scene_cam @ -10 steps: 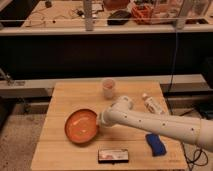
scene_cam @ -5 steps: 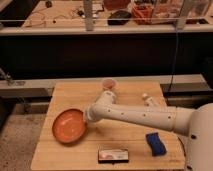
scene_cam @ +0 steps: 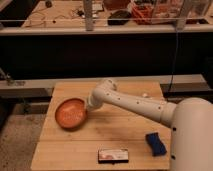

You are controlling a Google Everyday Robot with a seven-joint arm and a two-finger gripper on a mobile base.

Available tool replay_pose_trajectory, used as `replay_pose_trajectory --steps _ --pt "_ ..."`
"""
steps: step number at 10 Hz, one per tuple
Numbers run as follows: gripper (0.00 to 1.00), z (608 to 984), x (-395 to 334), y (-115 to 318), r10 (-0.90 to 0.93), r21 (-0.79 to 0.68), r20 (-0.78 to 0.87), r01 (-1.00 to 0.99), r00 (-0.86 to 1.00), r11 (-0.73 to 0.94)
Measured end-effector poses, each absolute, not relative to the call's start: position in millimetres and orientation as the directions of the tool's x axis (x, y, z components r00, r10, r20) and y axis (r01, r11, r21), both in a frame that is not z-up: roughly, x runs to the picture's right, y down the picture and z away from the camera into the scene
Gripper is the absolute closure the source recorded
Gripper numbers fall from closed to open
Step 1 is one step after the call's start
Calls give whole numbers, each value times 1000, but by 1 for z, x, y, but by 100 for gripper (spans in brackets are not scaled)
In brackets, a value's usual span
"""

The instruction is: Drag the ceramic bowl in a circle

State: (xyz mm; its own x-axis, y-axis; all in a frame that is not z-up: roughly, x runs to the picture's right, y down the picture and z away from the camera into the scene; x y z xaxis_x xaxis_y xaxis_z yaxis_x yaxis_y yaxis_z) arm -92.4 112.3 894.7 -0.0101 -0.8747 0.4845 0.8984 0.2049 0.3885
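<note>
The ceramic bowl (scene_cam: pixel 70 113), wide, shallow and orange-red inside with a darker rim, sits on the left part of the wooden table (scene_cam: pixel 120 135). My white arm reaches across from the right, and my gripper (scene_cam: pixel 90 106) is at the bowl's right rim, touching it. The pale pink cup is hidden behind my arm.
A blue sponge-like block (scene_cam: pixel 156 143) lies at the right of the table. A flat dark packet with a pale label (scene_cam: pixel 113 155) lies near the front edge. A small pale object (scene_cam: pixel 145 94) lies behind my arm. A railing and cluttered bench stand behind the table.
The bowl has slid left and slightly away across the table, with my gripper at its rim. My arm has swung left and now covers the pink cup.
</note>
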Motion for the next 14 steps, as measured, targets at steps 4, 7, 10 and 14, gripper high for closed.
replay_pose_trajectory --steps 4,7,10,14 --pt "100 903 -40 113 -858 319 504 902 100 292" --pt "100 898 12 116 -848 263 496 898 187 353" --pt "100 873 35 141 -846 255 495 898 197 358" --pt "100 836 27 180 -866 286 484 913 125 292"
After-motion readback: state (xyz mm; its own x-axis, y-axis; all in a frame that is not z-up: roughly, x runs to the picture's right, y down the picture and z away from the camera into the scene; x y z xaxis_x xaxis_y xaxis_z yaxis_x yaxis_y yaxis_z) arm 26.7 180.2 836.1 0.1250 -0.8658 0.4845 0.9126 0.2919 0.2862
